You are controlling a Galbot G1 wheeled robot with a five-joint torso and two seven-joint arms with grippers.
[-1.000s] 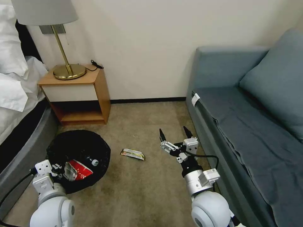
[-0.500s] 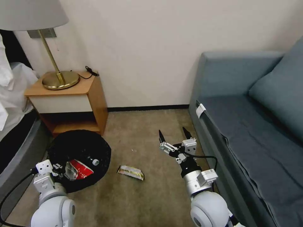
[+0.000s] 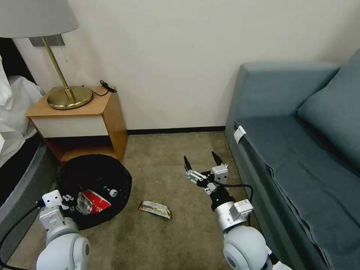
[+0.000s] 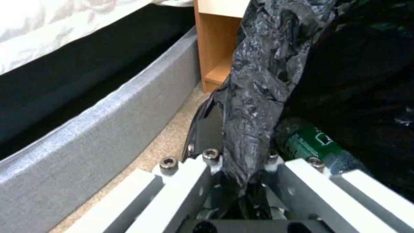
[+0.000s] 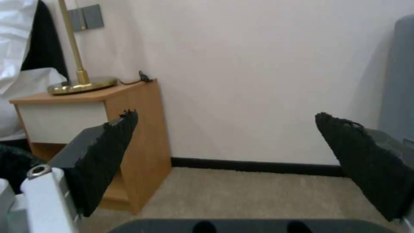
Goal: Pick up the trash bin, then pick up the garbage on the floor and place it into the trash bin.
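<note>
The trash bin [image 3: 93,176], lined with a black bag, hangs low at the left, and my left gripper [image 3: 67,199] is shut on its near rim. The left wrist view shows that gripper [image 4: 239,161] clamping the crinkly bag [image 4: 263,81]. Inside the bin lie a red-and-white packet [image 3: 95,204] and a small bottle [image 3: 112,192] with a green label [image 4: 308,142]. A flat silvery-gold snack wrapper [image 3: 155,209] lies on the carpet between the bin and my right arm. My right gripper [image 3: 200,160] is open and empty, held above the floor to the right of and beyond the wrapper; its fingers [image 5: 108,152] are spread wide.
A wooden nightstand [image 3: 78,123] with a brass lamp [image 3: 69,98] stands against the wall behind the bin. The bed's grey base [image 3: 22,180] runs along the left. A blue sofa [image 3: 292,150] fills the right side. Open carpet [image 3: 168,157] lies between them.
The whole view has shifted, so the camera moved: the wrapper now sits lower and nearer in the picture. The left gripper keeps the bin. The right gripper stays open and has drifted slightly left.
</note>
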